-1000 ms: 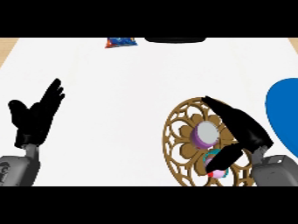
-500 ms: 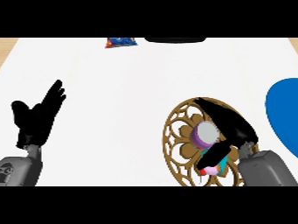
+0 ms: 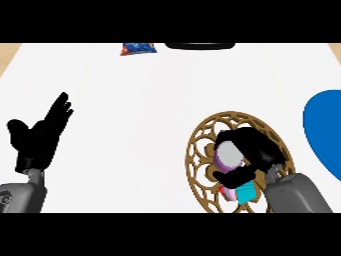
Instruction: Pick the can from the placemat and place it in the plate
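Since a second ago our right hand has curled round the purple standing can.
On the brown lattice placemat for lifting – blue round plate is beside it; left hand rests open.

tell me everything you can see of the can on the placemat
The can stands on the round, brown openwork placemat, its pale silvery end facing up. Its body shows purple, mostly hidden. The right robot hand curls round it, thumb below. It has not reached the blue plate to the right.

The can sits on the placemat, inside the right hand. The plate lies right of the placemat. The left hand rests far left.
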